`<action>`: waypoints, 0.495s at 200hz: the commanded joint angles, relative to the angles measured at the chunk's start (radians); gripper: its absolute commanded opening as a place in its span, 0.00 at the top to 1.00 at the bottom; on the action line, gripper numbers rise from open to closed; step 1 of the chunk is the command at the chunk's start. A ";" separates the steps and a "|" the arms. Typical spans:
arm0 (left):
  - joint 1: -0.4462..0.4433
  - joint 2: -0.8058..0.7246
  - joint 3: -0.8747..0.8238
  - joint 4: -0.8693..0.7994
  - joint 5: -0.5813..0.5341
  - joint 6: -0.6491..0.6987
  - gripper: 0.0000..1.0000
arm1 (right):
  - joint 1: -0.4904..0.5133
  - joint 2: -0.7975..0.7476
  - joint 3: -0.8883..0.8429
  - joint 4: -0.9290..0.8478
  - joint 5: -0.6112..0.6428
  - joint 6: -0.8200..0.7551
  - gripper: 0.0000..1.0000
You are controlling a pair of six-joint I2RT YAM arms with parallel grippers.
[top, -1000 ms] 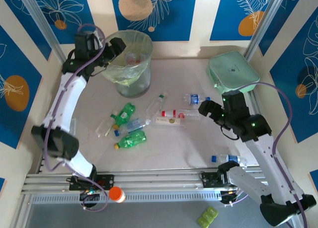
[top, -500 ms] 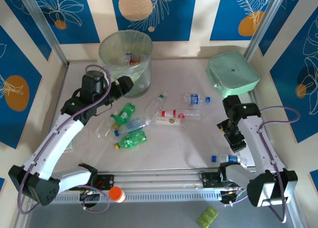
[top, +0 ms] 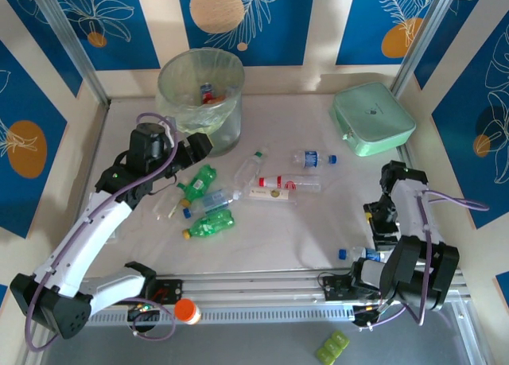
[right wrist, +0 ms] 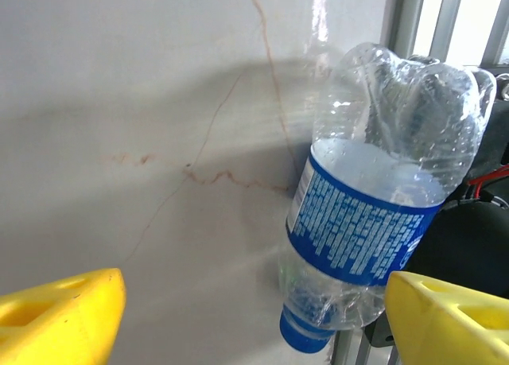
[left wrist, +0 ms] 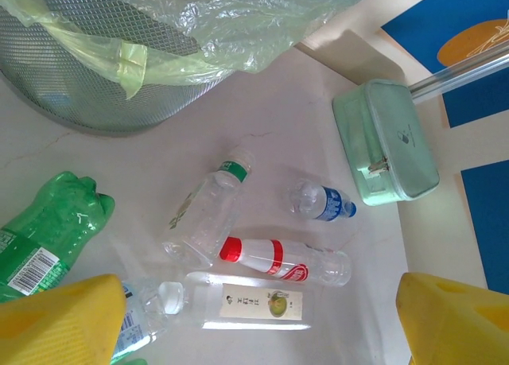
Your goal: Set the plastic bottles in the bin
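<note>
Several plastic bottles lie mid-table: two green ones (top: pixel 203 178) (top: pixel 211 223), a red-capped white one (top: pixel 286 183) (left wrist: pixel 282 260), a clear flat one with a pale label (left wrist: pixel 246 303) and a blue-labelled one (top: pixel 312 158) (left wrist: pixel 322 202). The bin (top: pixel 200 87) (left wrist: pixel 119 71), lined with a pale green bag, stands at the back left and holds a few bottles. My left gripper (top: pixel 197 150) (left wrist: pixel 254 333) hovers open just in front of the bin, above the bottles. My right gripper (top: pixel 380 231) (right wrist: pixel 254 325) is open and low over a blue-capped bottle (top: pixel 366 254) (right wrist: pixel 374 214), which lies by its right finger (right wrist: pixel 453 317).
A mint-green case (top: pixel 372 118) (left wrist: pixel 384 142) sits at the back right. The aluminium rail (top: pixel 254 285) runs along the near edge, right beside the blue-capped bottle. An orange cap (top: pixel 185 310) and small green pieces (top: pixel 332 347) lie below the rail.
My left arm has come away from the bin's rim to above the scattered bottles. My right arm has pulled back to the near right and dropped over the blue-capped bottle.
</note>
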 commanded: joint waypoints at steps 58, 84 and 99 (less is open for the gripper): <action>-0.007 -0.001 -0.008 -0.007 0.007 0.008 0.12 | -0.051 0.107 -0.079 0.060 -0.002 0.015 0.15; -0.007 -0.002 -0.008 -0.004 0.004 0.005 0.12 | -0.070 0.127 -0.107 0.109 -0.024 -0.003 0.16; -0.008 -0.002 -0.009 -0.005 0.002 0.005 0.12 | -0.071 0.136 -0.123 0.147 -0.034 -0.022 0.17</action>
